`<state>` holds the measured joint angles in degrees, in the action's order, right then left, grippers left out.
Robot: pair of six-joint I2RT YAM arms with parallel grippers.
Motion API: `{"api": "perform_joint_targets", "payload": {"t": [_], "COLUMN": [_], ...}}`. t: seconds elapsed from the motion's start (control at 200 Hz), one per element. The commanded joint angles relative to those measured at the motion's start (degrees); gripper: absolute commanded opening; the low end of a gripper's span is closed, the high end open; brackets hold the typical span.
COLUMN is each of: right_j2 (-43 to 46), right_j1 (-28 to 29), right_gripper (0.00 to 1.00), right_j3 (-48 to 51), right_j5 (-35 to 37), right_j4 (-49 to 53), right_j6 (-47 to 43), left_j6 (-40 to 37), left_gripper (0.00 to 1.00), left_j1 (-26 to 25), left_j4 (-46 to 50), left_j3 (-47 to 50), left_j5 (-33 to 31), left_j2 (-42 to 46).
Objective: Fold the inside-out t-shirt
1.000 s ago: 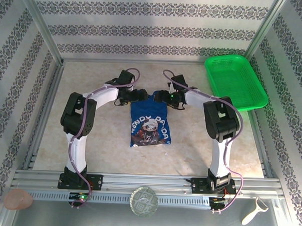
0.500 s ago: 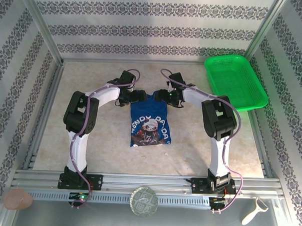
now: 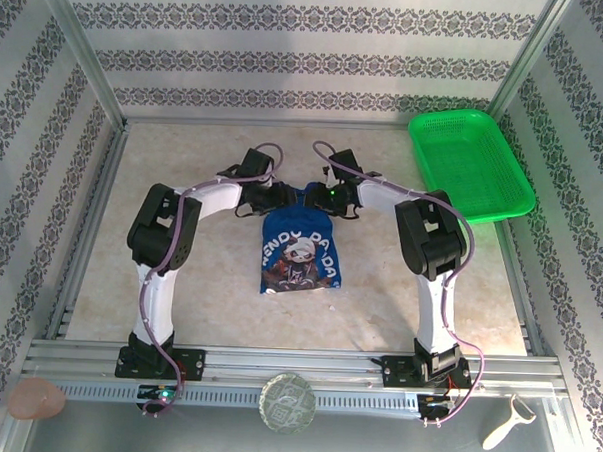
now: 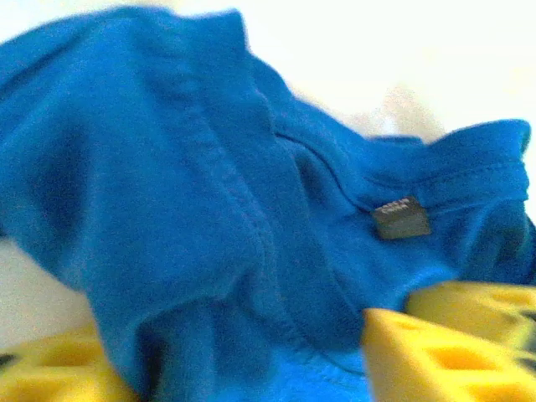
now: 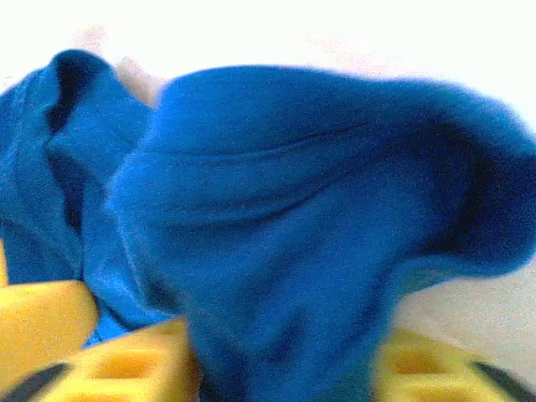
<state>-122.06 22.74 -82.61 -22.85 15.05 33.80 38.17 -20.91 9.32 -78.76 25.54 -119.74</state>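
Note:
The inside-out t-shirt [image 3: 300,251] lies mid-table as a narrow royal-blue oblong with a panda print facing up. Both arms reach inward to its far end. My left gripper [image 3: 286,198] sits at the far left corner and my right gripper [image 3: 320,196] at the far right corner. In the left wrist view, bunched blue cloth with a grey neck label [image 4: 399,218] lies between the yellow fingers [image 4: 435,360] of my left gripper [image 4: 243,364]. In the right wrist view, a raised fold of cloth [image 5: 293,209] stands in my right gripper [image 5: 276,373], between its closing yellow fingers [image 5: 126,368].
A green mesh basket [image 3: 471,163] stands at the back right corner. On the near rail lie a white peeler [image 3: 508,423], a round disc [image 3: 288,403] and a pink lump [image 3: 36,399]. Patterned walls close in the table on three sides.
Both grippers have moved inward over the shirt's far end and are closing onto its cloth. The far edge has bunched slightly.

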Motion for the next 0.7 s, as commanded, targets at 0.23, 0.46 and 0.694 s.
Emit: {"api": "perform_joint_targets", "payload": {"t": [0.23,0.46,0.694], "right_j2": [-0.7,0.2,10.1], "right_j1": [-2.1,-2.9,-5.5], "right_gripper": [0.07,0.00,0.00], "right_j3": [4.1,6.4,12.6], "right_j5": [-5.0,-7.7,-7.7], "right_j4": [-5.6,-9.4,-15.1], "right_j6": [5.1,7.4,12.1], "left_j6": [6.4,6.8,7.2], "left_gripper": [0.67,0.07,0.00], "left_j1": [0.1,0.7,2.4], "left_j4": [-15.9,-19.7,-24.2], "left_j3": [9.4,8.4,12.9], "left_j5": [6.5,10.1,8.8], "left_j2": [0.4,-3.3,6.7]}}
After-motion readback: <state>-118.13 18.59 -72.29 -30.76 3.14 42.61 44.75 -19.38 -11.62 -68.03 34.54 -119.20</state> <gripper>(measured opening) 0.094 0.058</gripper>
